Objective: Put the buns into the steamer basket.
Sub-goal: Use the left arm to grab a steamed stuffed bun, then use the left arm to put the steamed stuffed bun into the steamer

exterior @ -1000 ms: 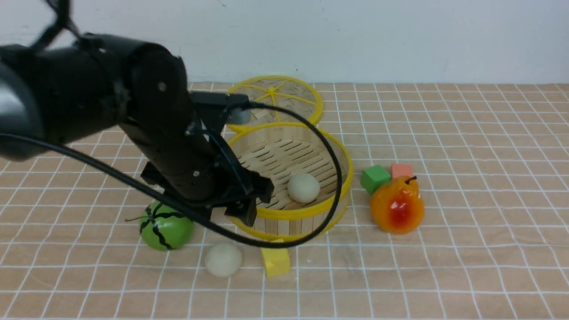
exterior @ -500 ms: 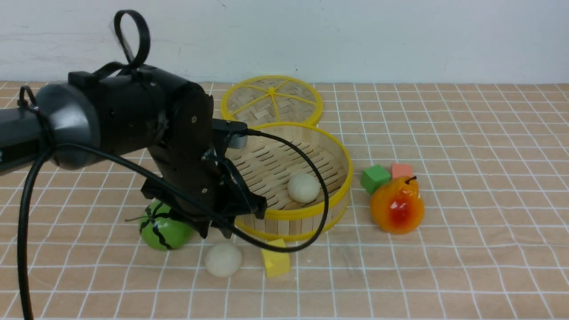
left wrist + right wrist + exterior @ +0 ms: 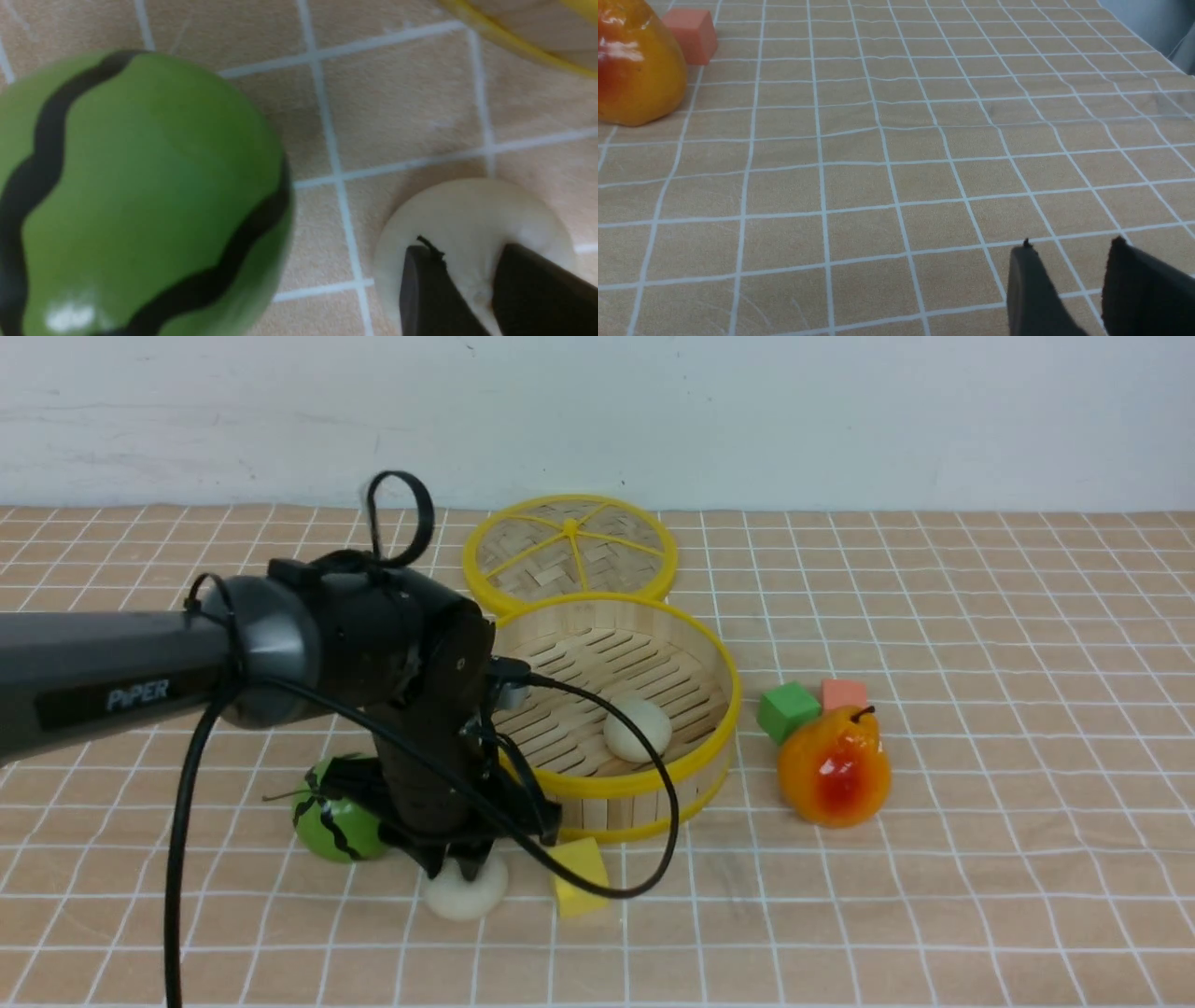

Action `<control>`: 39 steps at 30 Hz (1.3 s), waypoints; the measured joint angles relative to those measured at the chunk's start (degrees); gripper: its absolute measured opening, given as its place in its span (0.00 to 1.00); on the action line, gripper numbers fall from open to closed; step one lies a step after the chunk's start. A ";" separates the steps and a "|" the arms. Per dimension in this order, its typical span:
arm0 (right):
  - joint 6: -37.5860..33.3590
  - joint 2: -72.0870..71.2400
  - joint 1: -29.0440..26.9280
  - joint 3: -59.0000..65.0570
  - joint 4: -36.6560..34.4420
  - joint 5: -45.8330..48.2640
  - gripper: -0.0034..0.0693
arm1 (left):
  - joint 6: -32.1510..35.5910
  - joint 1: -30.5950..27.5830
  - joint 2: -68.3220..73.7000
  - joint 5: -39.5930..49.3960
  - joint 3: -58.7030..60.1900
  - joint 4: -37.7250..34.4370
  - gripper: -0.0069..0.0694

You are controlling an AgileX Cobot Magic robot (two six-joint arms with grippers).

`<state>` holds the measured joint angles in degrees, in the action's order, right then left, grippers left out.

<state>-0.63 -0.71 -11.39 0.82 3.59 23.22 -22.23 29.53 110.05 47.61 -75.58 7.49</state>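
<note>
Just beside the striped green melon [image 3: 329,823], my left claw [image 3: 467,252] is narrow, its tips sunk into the top of a bun [image 3: 446,900] on the table [image 3: 934,896], at seven o'clock from the steamer basket [image 3: 644,782]. A second bun [image 3: 638,730] lies inside the basket toward five o'clock. My right claw [image 3: 1069,245] hangs narrowly parted over the table.

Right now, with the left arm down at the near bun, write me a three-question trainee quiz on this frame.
1. True or false: the left gripper touches the bun on the cloth.
2. Which thing lies just to the robot's right of that bun? A yellow block; B green block; C pear.
3. How many buns lie inside the steamer basket?
Key: 1 true; 2 A; 3 one, the basket bun.
</note>
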 joint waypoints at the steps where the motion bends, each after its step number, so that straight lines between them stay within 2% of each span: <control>1: 0.00 0.00 0.00 0.00 0.00 0.00 0.38 | -0.16 0.00 0.18 0.00 0.00 0.12 0.38; 7: 0.00 0.00 0.00 0.00 0.00 0.00 0.38 | 0.06 0.00 0.36 0.50 0.00 -0.35 0.37; 10: 0.00 0.00 0.00 0.00 0.00 0.00 0.38 | 1.89 0.00 0.36 1.39 -0.17 -2.49 0.31; 13: 0.00 0.00 0.00 0.00 0.00 0.00 0.38 | 5.13 0.00 0.36 2.31 -0.49 -5.53 0.13; 15: 0.00 0.00 0.00 0.00 0.00 0.00 0.38 | 5.65 0.00 0.36 3.42 -1.15 -6.40 0.08; 21: 0.00 0.00 0.00 0.00 0.00 0.00 0.38 | 5.80 0.00 -1.59 7.30 -3.52 -6.35 0.08; 29: 0.00 0.00 0.00 0.00 0.00 0.00 0.38 | 5.85 0.00 -7.24 9.01 -15.40 -5.64 0.08; 35: 0.00 0.00 0.00 0.00 0.00 0.00 0.38 | 5.85 0.00 -3.62 4.04 -20.67 -4.81 0.08; 39: 0.00 0.00 0.00 0.00 0.00 0.00 0.38 | 4.74 0.00 1.81 -1.67 -20.99 -0.97 0.08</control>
<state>-0.63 -0.71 -11.39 0.82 3.59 23.22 -17.49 29.53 111.86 45.94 -96.57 6.52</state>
